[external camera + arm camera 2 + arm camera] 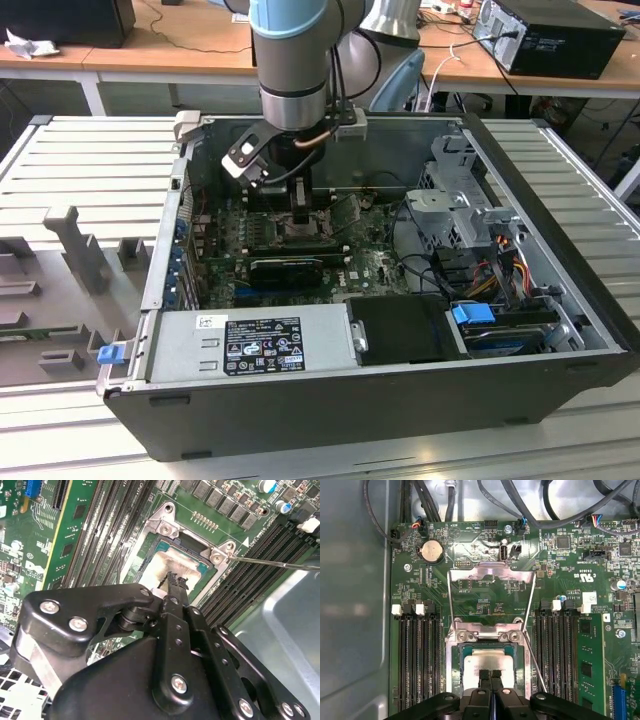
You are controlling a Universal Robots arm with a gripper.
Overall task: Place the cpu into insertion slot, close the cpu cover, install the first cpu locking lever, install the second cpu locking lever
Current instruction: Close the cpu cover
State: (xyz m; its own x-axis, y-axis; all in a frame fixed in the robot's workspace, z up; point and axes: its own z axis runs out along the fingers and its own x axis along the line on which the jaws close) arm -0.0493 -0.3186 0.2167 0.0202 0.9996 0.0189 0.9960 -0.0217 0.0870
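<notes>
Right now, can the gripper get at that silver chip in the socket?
Probably yes: the gripper hangs right over the cpu, and the cpu cover looks swung open, so nothing lies between.

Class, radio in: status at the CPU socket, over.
Gripper shut above the cpu; cpu in the insertion slot; cpu cover up, locking lever free.

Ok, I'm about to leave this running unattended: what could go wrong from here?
The gripper sits right over the cpu in the insertion slot; pressing down off-centre might damage the socket. The cpu cover stands open, and the free locking lever could catch the gripper.
</notes>
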